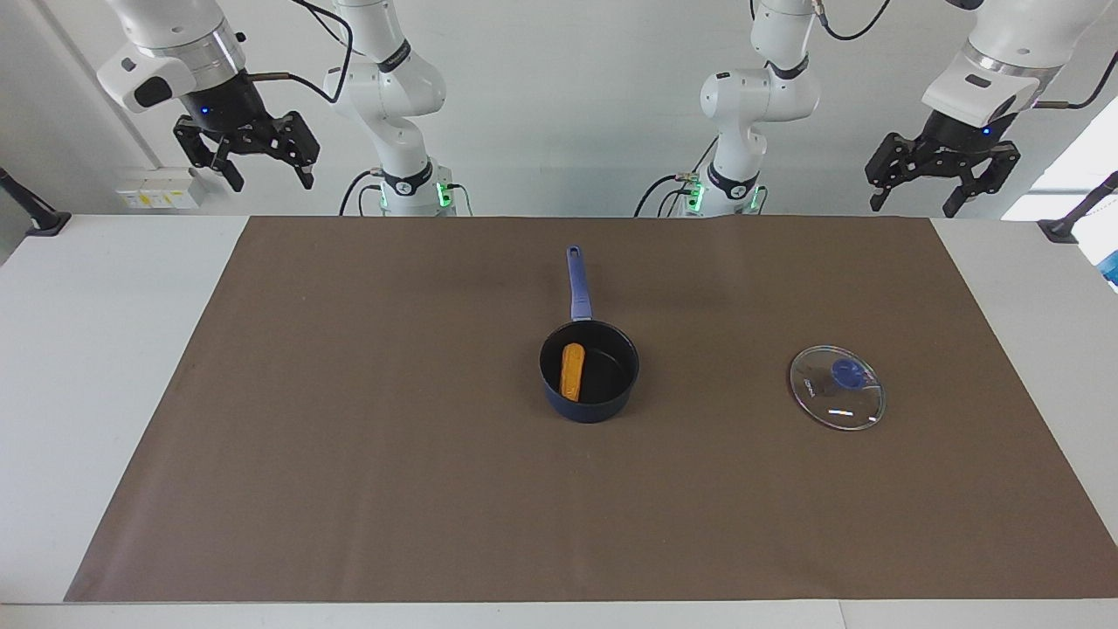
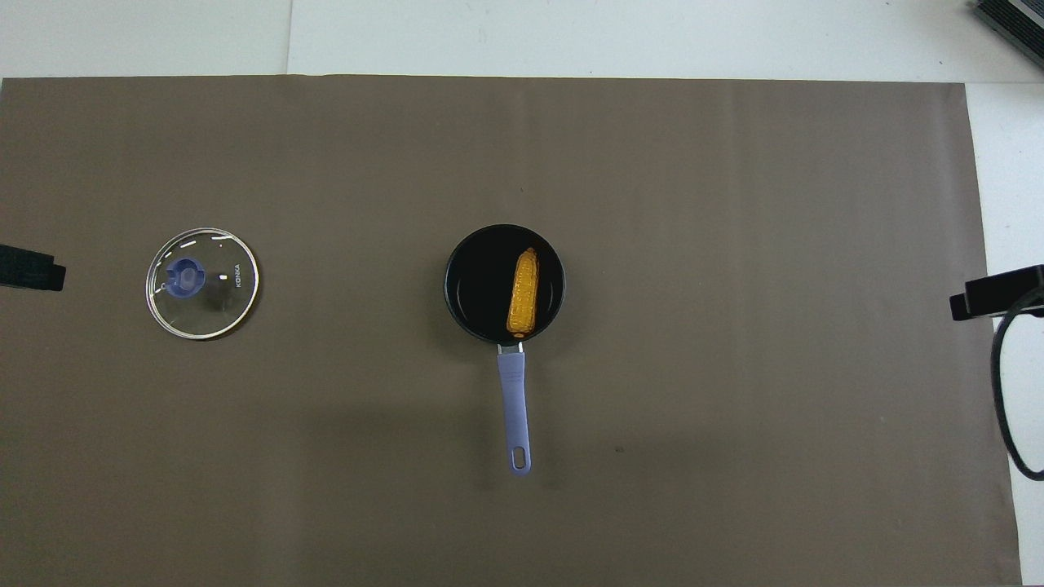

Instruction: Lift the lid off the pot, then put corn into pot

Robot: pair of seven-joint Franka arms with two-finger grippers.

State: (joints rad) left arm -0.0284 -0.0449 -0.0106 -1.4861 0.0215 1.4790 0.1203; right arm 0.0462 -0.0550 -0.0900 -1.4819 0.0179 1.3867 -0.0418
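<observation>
The small navy-blue saucepan (image 1: 590,371) stands uncovered at the middle of the brown mat (image 1: 349,454) on the white tabletop (image 1: 105,349), its long blue handle pointing toward the robots, and the orange-yellow corn cob (image 1: 572,371) lies inside on the black bottom. The round clear glass lid with its blue knob (image 1: 837,398) lies flat on the mat, well apart from the saucepan, toward the left arm's end. Both claws hang high and empty with fingers spread — the left claw (image 1: 942,175) over its corner of the mat, the right claw (image 1: 246,157) over the tabletop's edge at its own end.
</observation>
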